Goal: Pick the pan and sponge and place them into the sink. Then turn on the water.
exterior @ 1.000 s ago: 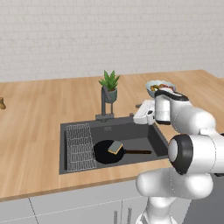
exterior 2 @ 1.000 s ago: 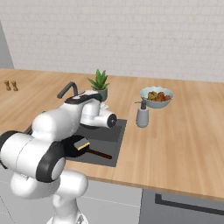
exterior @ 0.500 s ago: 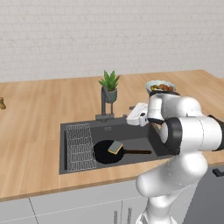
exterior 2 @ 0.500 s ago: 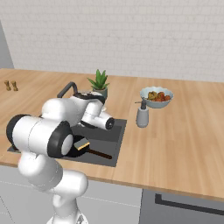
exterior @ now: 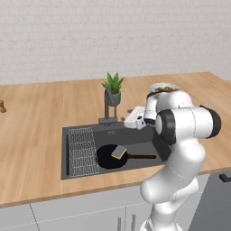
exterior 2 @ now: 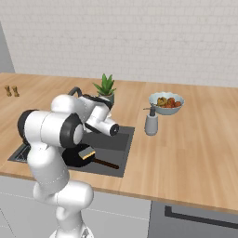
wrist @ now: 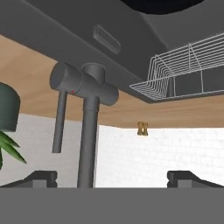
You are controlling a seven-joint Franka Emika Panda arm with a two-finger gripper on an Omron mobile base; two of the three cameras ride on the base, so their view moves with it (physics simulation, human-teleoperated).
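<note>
- Black against the dark grey basin, the pan (exterior: 110,156) lay flat in the sink (exterior: 72,169) in the left base view, its thin handle pointing right, with the yellow sponge (exterior: 118,152) resting on its right part. A wire rack (exterior: 82,150) filled the basin's left end. The dark faucet (exterior: 108,106) stood at the back rim, just in front of a potted plant (exterior: 113,88). The white arm reached over the basin's back right corner, its gripper (exterior: 131,120) close to the faucet's right side; I could not tell its finger spacing from here.
- From the right base view, the pan (exterior 2: 74,156) and sponge (exterior 2: 87,152) sat in the sink (exterior 2: 121,155) partly behind the arm. A grey soap dispenser (exterior 2: 151,122) stood on the wooden tabletop (exterior 2: 195,158) right of the basin, a pale bowl of food (exterior 2: 166,103) behind it, and two small brown shakers (exterior 2: 11,91) far left.
- In the hand view, rolled upside down, the faucet (wrist: 87,131) was close ahead, left of centre, its lever body carrying a small red mark. The two dark fingertips (wrist: 38,178) stood wide apart with nothing between them. The wire rack (wrist: 183,72) hung at the upper right, and the pan's (wrist: 166,6) dark edge showed at the top.
</note>
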